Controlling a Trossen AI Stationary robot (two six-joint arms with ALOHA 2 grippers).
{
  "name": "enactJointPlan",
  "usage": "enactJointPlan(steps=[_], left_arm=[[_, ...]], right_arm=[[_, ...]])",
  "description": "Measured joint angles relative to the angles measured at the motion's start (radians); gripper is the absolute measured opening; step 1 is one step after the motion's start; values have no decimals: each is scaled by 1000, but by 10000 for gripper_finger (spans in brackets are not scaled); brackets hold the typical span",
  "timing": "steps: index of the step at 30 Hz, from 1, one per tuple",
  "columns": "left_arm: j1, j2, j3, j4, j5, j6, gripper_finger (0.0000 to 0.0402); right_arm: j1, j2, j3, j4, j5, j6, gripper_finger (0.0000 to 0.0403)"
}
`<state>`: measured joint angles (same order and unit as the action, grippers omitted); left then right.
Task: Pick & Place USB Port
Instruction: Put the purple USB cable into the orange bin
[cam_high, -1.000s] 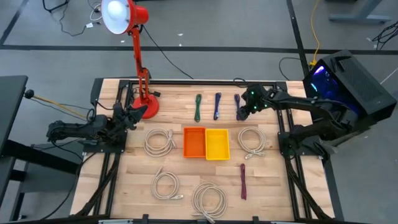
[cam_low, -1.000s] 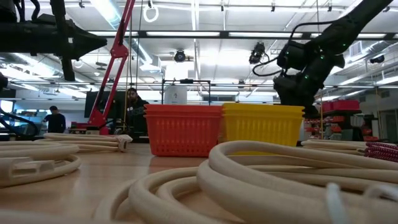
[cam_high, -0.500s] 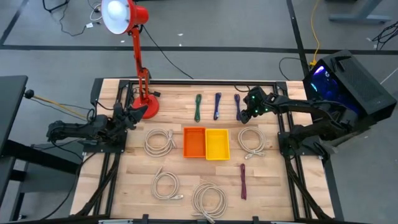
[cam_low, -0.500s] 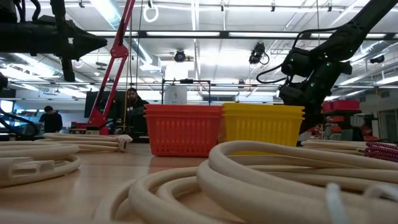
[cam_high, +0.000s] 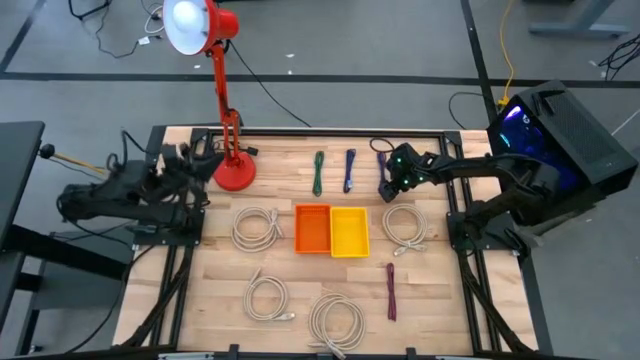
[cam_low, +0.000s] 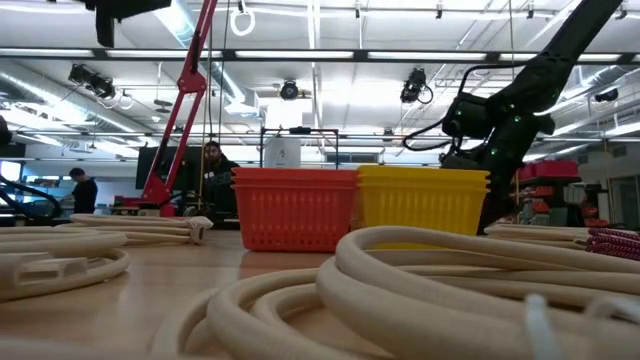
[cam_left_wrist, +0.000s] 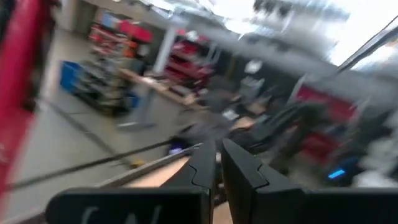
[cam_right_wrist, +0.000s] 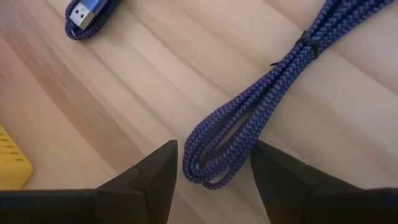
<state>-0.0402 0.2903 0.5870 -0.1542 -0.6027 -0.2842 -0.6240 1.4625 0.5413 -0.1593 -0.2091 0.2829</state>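
Observation:
A dark purple braided USB cable bundle (cam_right_wrist: 261, 99) lies flat on the wood near the far edge (cam_high: 382, 163). Its looped end (cam_right_wrist: 208, 165) sits between the open fingers of my right gripper (cam_right_wrist: 214, 155), which points down over it (cam_high: 388, 186) without touching. A blue cable's USB plug (cam_right_wrist: 81, 14) lies close by. An orange bin (cam_high: 312, 228) and a yellow bin (cam_high: 349, 231) stand mid-table. My left gripper (cam_high: 205, 160) is raised beside the red lamp's base (cam_high: 233, 175), and its fingers (cam_left_wrist: 217, 163) look shut on nothing.
A green cable (cam_high: 318, 172) and a blue cable (cam_high: 349, 170) lie left of the purple one. Several white coiled cables (cam_high: 258, 226) (cam_high: 404, 225) (cam_high: 336, 320) ring the bins. A maroon cable (cam_high: 391, 292) lies toward the near right. The lamp arm (cam_high: 222, 80) rises at far left.
My left arm has swung up and back toward the table's left edge, rising out of most of the low view. My right gripper has lowered toward the table, over the purple cable's looped end.

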Motion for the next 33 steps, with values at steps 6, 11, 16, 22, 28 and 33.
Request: enactJointPlan(steps=[6,11,16,22,28,33], left_arm=[[0,155,188,-130,-48,35,28],[0,298,250,-131,-25,55,28],[26,424,253,-130,-2,32,28],[92,510,253,-72,93,-20,28],[152,586,253,94,218,-20,28],[210,679,253,248,322,-51,28]], right_arm=[[10,25,0,37,5,-17,132],[8,28,1,68,-22,-2,17],[22,-4,38,36,-38,19,10],[28,-140,194,-192,72,-71,10],[104,-326,435,-337,81,-93,10],[205,-439,607,-394,177,-100,8]])
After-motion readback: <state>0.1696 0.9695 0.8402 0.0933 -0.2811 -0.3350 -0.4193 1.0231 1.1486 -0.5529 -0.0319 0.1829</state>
